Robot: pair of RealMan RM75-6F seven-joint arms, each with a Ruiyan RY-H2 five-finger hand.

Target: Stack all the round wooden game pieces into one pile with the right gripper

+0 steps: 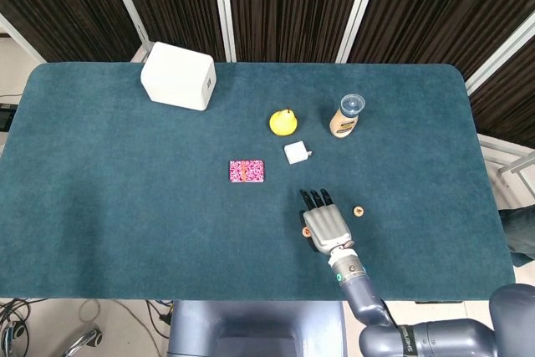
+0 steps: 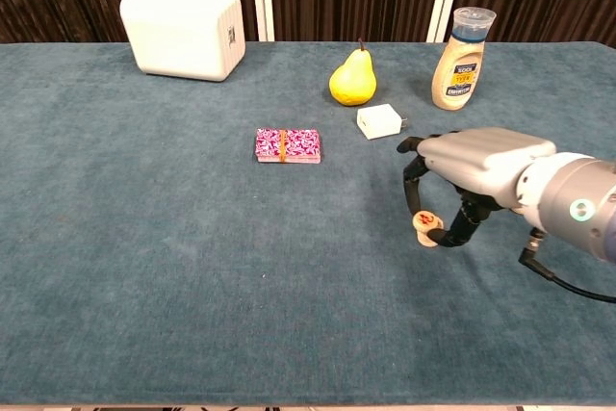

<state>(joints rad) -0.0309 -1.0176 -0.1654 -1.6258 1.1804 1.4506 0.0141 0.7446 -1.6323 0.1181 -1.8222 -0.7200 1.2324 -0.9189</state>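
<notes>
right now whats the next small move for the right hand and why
Probably open the fingers and let the piece settle. In the chest view the right hand pinches it right over the pile, seemingly touching its top, so release looks due. Another piece lies on the table to its right, still to be fetched.

We see our right hand (image 1: 326,226) palm-down on the teal table (image 1: 109,206), one round wooden piece (image 1: 359,211) lying just to its right, the pink card deck (image 1: 247,171) farther left.
</notes>
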